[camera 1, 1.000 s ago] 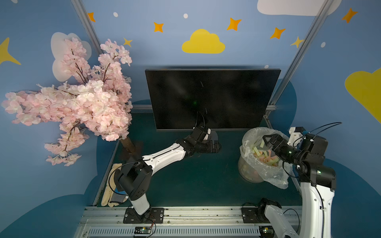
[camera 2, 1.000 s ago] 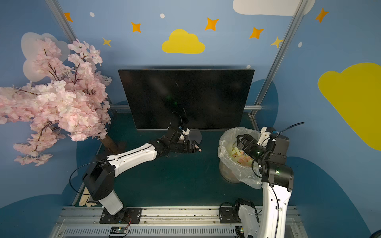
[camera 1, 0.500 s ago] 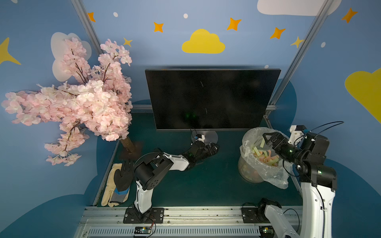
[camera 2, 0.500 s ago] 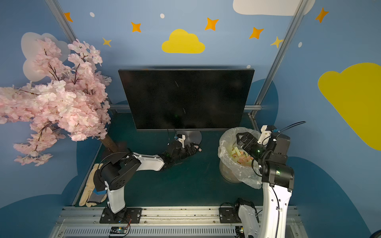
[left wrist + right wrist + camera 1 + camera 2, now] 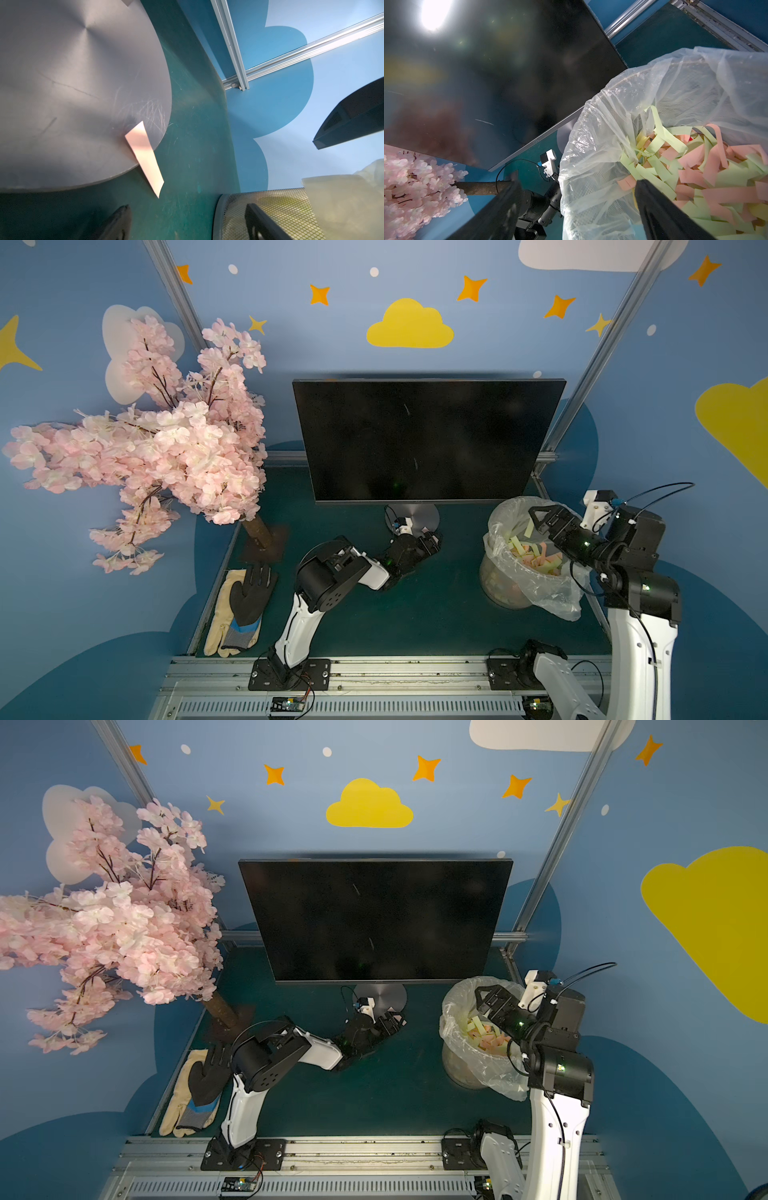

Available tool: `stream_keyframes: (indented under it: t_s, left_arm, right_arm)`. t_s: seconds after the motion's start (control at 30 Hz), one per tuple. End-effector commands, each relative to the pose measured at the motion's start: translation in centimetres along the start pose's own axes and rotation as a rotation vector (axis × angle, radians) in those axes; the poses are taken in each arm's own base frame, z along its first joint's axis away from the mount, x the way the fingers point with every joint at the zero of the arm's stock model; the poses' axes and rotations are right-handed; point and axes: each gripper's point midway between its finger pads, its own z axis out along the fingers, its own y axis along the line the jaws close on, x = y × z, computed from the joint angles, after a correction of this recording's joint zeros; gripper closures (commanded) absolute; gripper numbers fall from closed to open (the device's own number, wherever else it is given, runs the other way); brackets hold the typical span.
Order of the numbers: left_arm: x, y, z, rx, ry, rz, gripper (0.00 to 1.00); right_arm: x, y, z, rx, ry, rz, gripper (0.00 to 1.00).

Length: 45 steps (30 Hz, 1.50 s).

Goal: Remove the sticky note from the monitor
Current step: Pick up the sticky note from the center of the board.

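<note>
Sticky note seen on the round base of the monitor.
The pink strip is laid across the base's rim, one end overhanging the green mat. The left gripper is held just beside it, jaws spread and empty; the right gripper is spread, empty, above the lined bin.
</note>
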Motion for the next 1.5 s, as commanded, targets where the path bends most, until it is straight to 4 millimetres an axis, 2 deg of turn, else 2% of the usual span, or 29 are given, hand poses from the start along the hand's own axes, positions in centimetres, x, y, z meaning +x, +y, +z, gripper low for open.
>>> stream_keyframes:
  t_s: [0.0,0.63,0.8,1.07,1.2,1.37,1.4,1.47]
  left_arm:
    - [-0.5,-0.3,0.8,0.01,-0.03,-0.01,0.13]
    - [0.6,2.1,2.2,-0.089,-0.008,-0.025,0.2]
    - [0.7,2.5,2.9,-0.105,-0.011,-0.027,0.25]
    - [0.6,3.0,4.4,-0.109,-0.015,-0.03,0.39]
    - [0.3,3.7,4.9,-0.118,-0.027,-0.043,0.54]
    - [-0.2,4.4,5.3,-0.118,-0.033,-0.051,0.86]
    - [-0.2,4.4,5.2,-0.118,-0.03,-0.053,0.95]
    - [-0.3,4.3,5.2,-0.112,-0.022,-0.055,0.97]
  right_arm:
    - [-0.8,1.2,-0.6,-0.029,-0.027,-0.02,0.1]
    - [-1.1,1.3,-0.7,-0.023,-0.031,-0.026,0.1]
    - [-1.0,1.4,-0.8,-0.024,-0.031,-0.029,0.1]
    - [-1.1,1.6,-1.2,-0.021,-0.036,-0.039,0.1]
    - [-1.0,1.7,-1.5,-0.02,-0.039,-0.045,0.1]
    - [-0.9,1.7,-1.7,-0.018,-0.039,-0.046,0.1]
    - [-0.9,1.7,-1.7,-0.019,-0.039,-0.045,0.1]
    - [-0.9,1.7,-1.8,-0.017,-0.041,-0.045,0.1]
